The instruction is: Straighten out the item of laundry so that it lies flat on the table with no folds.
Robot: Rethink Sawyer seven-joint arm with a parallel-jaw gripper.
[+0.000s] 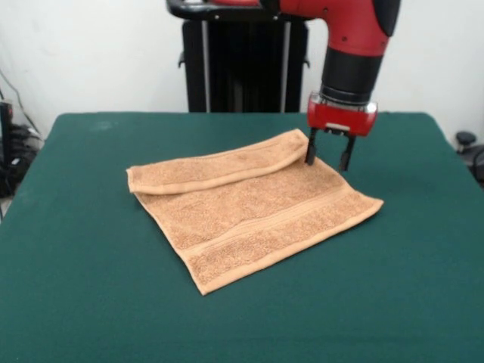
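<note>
The item of laundry (249, 208), an orange-tan terry towel, lies on the green table (91, 287) slightly left of centre. Its far edge is folded over toward the near side, forming a long flap (219, 170) from the far left corner to the far right corner. A woven band stripe runs along the near right edge. My gripper (328, 159) hangs down over the towel's far right corner, at the right end of the flap. Its two dark fingers (310, 151) stand apart, open, with their tips at or just above the cloth and nothing held between them.
The table's front edge lies beyond the bottom of the front view. Dark cables and equipment sit off the table's left side (11, 147), and a small black object (465, 140) stands off its right side.
</note>
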